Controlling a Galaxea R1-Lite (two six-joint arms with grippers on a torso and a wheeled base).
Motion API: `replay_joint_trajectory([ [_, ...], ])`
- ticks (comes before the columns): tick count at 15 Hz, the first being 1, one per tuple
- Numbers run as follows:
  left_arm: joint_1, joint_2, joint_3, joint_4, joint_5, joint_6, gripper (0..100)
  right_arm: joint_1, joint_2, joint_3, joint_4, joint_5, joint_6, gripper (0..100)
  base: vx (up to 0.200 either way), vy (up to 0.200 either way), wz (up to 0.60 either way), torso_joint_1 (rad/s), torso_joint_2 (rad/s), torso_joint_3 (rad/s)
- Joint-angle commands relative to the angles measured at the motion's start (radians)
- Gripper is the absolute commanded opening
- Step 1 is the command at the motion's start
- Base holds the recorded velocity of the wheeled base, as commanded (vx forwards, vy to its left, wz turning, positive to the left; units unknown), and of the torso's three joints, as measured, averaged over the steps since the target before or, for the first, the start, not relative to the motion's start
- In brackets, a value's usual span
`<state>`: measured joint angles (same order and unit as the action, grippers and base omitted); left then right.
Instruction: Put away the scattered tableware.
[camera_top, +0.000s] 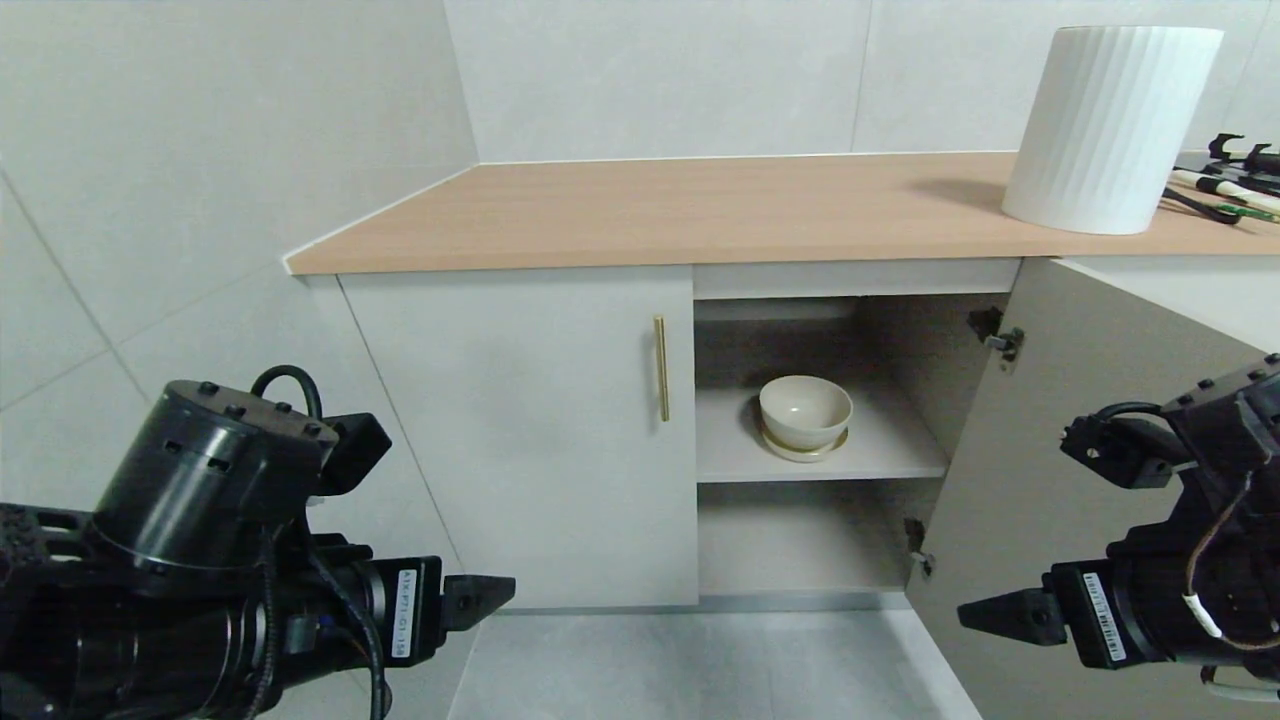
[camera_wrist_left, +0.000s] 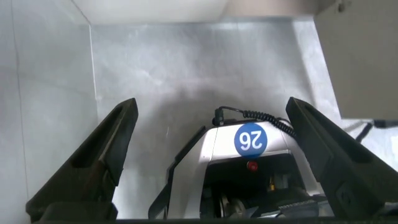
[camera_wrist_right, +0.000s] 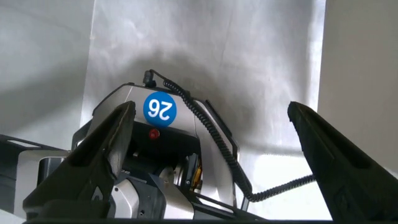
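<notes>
Head view gives us the cream bowl (camera_top: 805, 408) sitting upright on a matching plate (camera_top: 803, 447), the 2 stacked on the middle shelf (camera_top: 890, 455) of the cupboard, toward the front of it. We judge the stacking is deliberate: it takes 1 spot on the shelf and keeps both pieces within easy reach of the opening. The right-hand door (camera_top: 1050, 450) is swung wide open, which leaves the shelf exposed, while the left-hand door (camera_top: 520, 430) with its brass handle (camera_top: 660, 368) is shut. Our left gripper (camera_wrist_left: 211, 118) hangs low in front of the shut door and our right gripper (camera_wrist_right: 211, 115) low beside the open one, well apart from each other and from the bowl. Both have their fingers spread wide with nothing between them. Held low and off to either side, they don't block the opening, but the right one is in the way of the door's swing. From this we judge the stowing is done, with the door not yet closed. Up on the wooden countertop (camera_top: 700, 210) stands a white ribbed container (camera_top: 1110, 125), with a few hand tools (camera_top: 1225, 190) just beyond it.
</notes>
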<state>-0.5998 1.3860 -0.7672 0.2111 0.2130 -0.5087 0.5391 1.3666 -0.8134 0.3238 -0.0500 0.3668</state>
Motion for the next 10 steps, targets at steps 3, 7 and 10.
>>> replay_joint_trajectory([
  [3, 0.000, 0.004, 0.002, 0.001, 0.002, -0.001, 100, 0.001, 0.008, 0.002, 0.000, -0.001, 0.000, 100, -0.133, 0.000, 0.00, 0.002, 0.00, 0.002],
  [7, 0.000, 0.005, 0.003, 0.001, 0.000, -0.001, 100, 0.001, 0.011, 0.002, 0.000, -0.002, 0.000, 100, 0.000, 0.000, 0.00, 0.000, 0.00, 0.000],
  [10, 0.000, 0.005, 0.005, 0.001, 0.000, -0.001, 100, 0.001, 0.009, 0.002, 0.000, -0.002, 0.000, 100, 0.000, 0.000, 0.00, 0.000, 0.00, 0.000],
])
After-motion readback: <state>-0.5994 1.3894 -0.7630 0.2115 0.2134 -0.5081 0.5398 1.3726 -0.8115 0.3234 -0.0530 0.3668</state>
